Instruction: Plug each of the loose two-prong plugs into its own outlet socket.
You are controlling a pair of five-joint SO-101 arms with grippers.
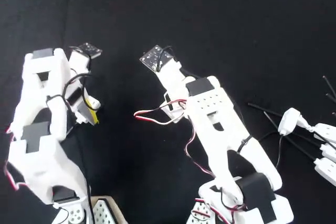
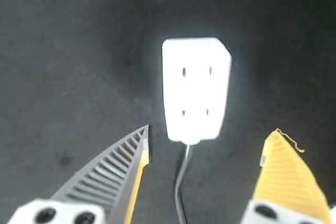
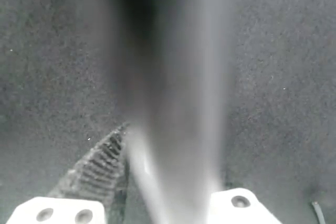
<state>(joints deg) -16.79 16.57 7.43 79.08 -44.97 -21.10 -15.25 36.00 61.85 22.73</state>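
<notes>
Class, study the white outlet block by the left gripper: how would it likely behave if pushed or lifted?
The outlet block lies flat and boxy, so it would probably slide on the black cloth, not roll. Its thin cord looks flexible and may tug it sideways. The smooth shell could slip when gripped.

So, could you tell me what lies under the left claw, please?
A white outlet block lies on the black cloth below the open left claw, both socket pairs empty. The cloth beneath the block is covered.
</notes>
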